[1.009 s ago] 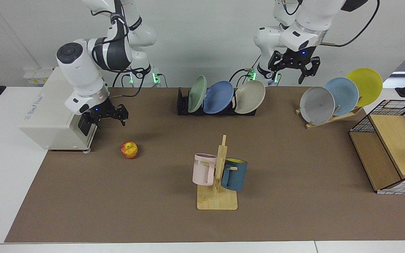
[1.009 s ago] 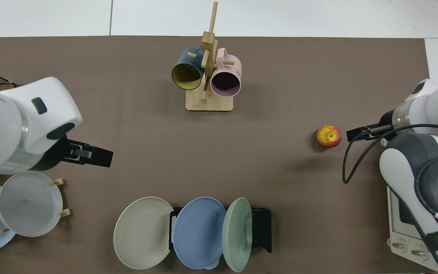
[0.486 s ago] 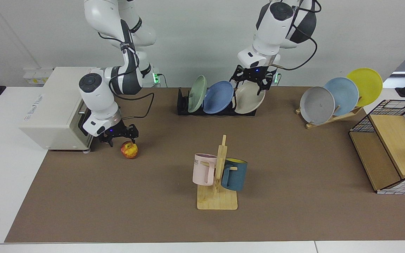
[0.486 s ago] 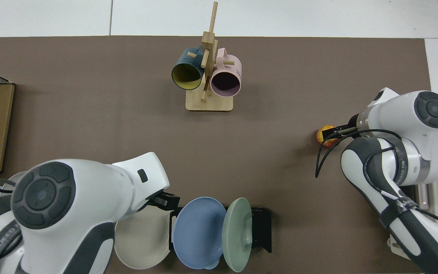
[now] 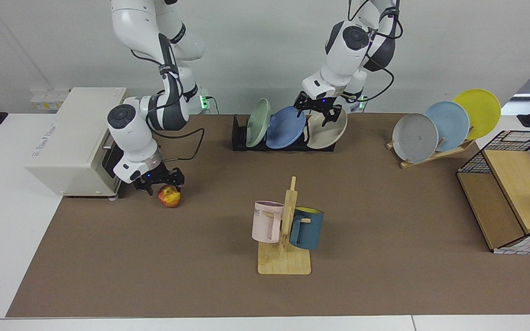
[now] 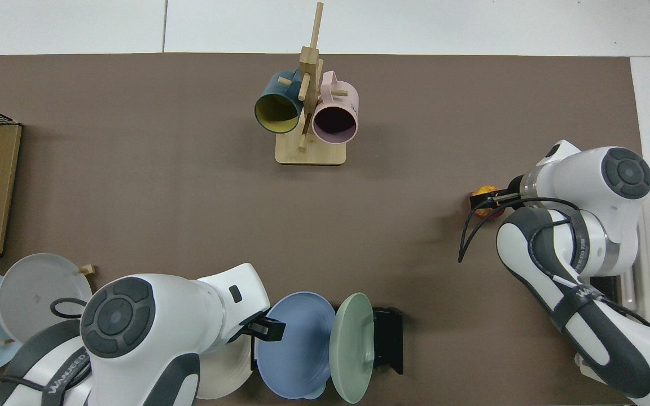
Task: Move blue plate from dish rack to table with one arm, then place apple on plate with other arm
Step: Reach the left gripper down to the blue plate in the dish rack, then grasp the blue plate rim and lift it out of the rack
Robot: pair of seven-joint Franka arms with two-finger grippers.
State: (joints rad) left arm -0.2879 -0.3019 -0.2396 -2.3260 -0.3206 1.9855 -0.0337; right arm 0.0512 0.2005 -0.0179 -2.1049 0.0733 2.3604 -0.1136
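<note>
I see the round, matte periwinkle-blue plate (image 5: 285, 127) standing in the low black slotted dish rack (image 5: 239, 138) at the worktop's (image 5: 384, 220) twelve o'clock edge, between a sage-green plate (image 5: 258, 122) and a beige plate (image 5: 329, 128). My left gripper (image 5: 316, 113) hangs at its upper rim, fingers spread wide. At nine o'clock, my right gripper (image 5: 158, 180) sits over the small red-and-yellow apple (image 5: 169, 196), fingers apart around its top.
</note>
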